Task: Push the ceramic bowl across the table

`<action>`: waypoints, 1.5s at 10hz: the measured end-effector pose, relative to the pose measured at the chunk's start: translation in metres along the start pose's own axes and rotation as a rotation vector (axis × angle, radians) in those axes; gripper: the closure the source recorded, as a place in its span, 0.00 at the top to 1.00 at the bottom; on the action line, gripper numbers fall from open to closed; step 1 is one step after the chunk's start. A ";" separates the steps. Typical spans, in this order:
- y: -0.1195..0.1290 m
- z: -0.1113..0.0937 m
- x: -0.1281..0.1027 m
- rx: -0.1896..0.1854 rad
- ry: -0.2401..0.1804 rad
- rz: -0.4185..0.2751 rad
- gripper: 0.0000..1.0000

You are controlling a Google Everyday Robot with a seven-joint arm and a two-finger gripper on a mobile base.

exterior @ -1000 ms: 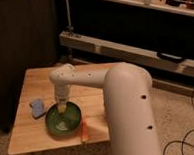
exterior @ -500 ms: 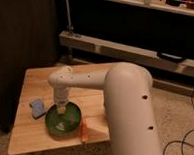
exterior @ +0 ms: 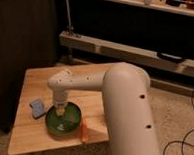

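Fingers of my gripper [exterior: 61, 109] sit together, down inside the ceramic bowl [exterior: 71, 122] on the table [exterior: 40, 83]; blue pad [exterior: 37, 108] left of the bowl, orange piece [exterior: 84, 132] right.

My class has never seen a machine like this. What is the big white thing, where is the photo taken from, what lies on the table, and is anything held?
The big white shape is a robot's arm. It bends down over a small table with a light wooden plank top. There is only one camera view, looking down from above the table. At the arm's end, the two-finger gripper points down into a wide, shallow, glossy green ceramic bowl. The gripper is shut, and nothing can be seen held in it. A small blue object lies on one side of the bowl and a small orange object on the other.
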 end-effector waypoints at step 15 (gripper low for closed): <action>-0.036 -0.009 0.025 0.120 0.014 0.061 0.00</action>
